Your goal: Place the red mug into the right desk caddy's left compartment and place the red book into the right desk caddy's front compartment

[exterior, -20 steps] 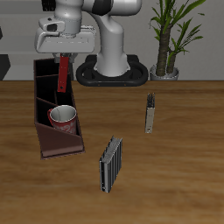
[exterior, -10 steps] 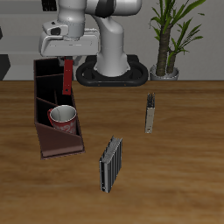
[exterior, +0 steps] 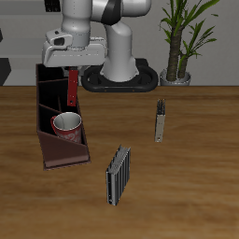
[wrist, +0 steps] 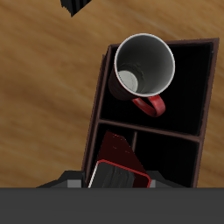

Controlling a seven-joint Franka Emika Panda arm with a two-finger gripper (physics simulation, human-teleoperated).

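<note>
Red book (exterior: pixel 72 86) hangs upright in the gripper (exterior: pixel 71 67), fingers clamped on it, above the right desk caddy (exterior: pixel 58 131); red mug (exterior: pixel 66 125) sits inside. Wrist view: book (wrist: pixel 118 164) over a compartment behind the mug (wrist: pixel 143 70); lower it straight into that compartment

place: office-like desk | cues: wooden table (exterior: pixel 187 177), desk caddy (exterior: pixel 49 131), books, potted plant (exterior: pixel 182 37)

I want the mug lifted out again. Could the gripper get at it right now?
Probably not yet: the gripper is shut on the red book. The mug itself stands upright and uncovered in the caddy.
</note>
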